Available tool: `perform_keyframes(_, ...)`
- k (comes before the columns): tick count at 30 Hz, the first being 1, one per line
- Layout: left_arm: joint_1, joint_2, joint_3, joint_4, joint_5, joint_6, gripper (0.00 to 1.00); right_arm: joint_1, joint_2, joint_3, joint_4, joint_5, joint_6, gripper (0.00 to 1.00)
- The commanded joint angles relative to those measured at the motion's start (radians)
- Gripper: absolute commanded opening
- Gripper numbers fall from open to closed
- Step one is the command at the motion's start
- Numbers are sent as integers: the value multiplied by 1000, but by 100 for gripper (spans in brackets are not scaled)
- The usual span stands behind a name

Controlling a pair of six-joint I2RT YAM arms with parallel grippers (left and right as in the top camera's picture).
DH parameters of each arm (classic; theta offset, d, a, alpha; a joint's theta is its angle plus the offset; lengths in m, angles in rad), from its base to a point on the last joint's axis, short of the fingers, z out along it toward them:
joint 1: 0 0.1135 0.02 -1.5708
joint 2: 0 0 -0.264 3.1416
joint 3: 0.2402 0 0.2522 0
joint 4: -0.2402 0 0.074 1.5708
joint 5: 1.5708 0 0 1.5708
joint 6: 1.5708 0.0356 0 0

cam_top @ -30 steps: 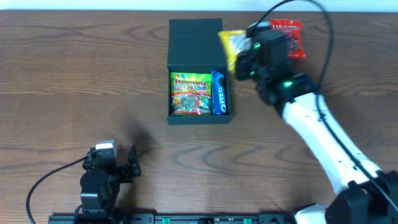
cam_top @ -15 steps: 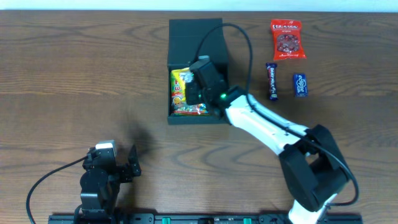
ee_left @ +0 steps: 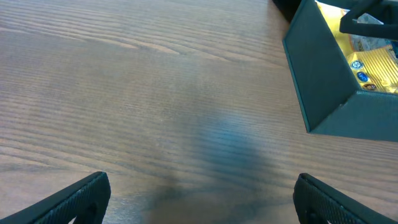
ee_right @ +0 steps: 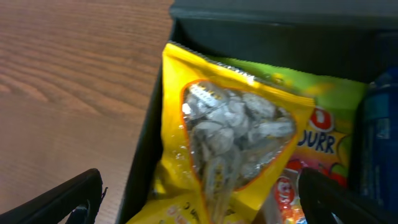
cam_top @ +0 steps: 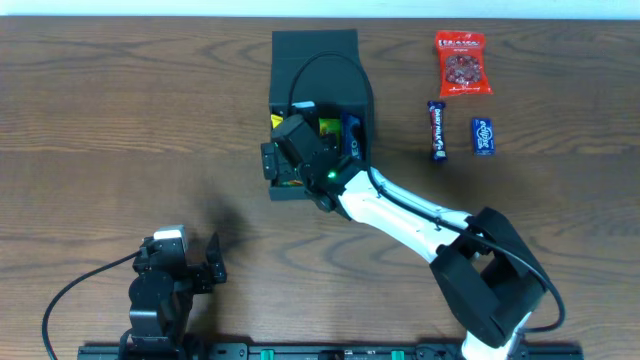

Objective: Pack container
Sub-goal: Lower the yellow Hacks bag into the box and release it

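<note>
Inside container (cam_top: 315,55), yellow packet (ee_right: 230,137) over "URR" gummy bag (ee_right: 333,118), right hand (ee_right: 199,190) released, left hand (ee_left: 200,186) spread open

Brown wood-grain counter (cam_top: 120,120). The container (cam_top: 313,48) was matte dark green-black. Inside it, the yellow packet (ee_right: 230,143) had a clear window over pale whitish pieces, and the green-and-red packet (ee_right: 336,106) lay beneath. Outside were the red packet (cam_top: 461,63), dark blue bar (cam_top: 436,130) and small blue bar (cam_top: 483,136).

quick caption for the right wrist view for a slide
Right gripper, jaws open, over a yellow snack bag lying on a green sweet packet inside the dark box
</note>
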Motion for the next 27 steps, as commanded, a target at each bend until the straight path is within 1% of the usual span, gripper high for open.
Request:
perform_keyframes(1,3,-6,-10,5,-3,-11,95,-21,-24,39,3,36,-35,83)
perform_keyframes(3,3,-6,-10,5,-3,-11,95,-23,-34,42,3,30,-69,43)
perform_keyframes(4,3,-6,-10,5,-3,-11,95,-22,-38,42,3,25,-77,18)
perform_keyframes(5,3,-6,-10,5,-3,-11,95,-23,-38,42,3,3,-88,8)
perform_keyframes(6,3,-6,-10,5,-3,-11,95,-24,-37,42,3,-34,-106,2)
perform_keyframes(8,3,-6,-10,5,-3,-11,95,-25,-29,42,-1,-77,-130,1)
perform_keyframes(15,3,-6,-10,5,-3,-11,95,-41,62,42,-1,-85,-136,1)
perform_keyframes(18,3,-6,-10,5,-3,-11,95,-49,111,42,0,-185,-183,1)
perform_keyframes(20,3,-6,-10,5,-3,-11,95,-49,132,42,-1,-213,-209,1)
perform_keyframes(24,3,-6,-10,5,-3,-11,95,-50,124,42,7,-229,-295,1)
perform_keyframes(27,3,-6,-10,5,-3,-11,95,-68,85,43,11,-228,-308,1)
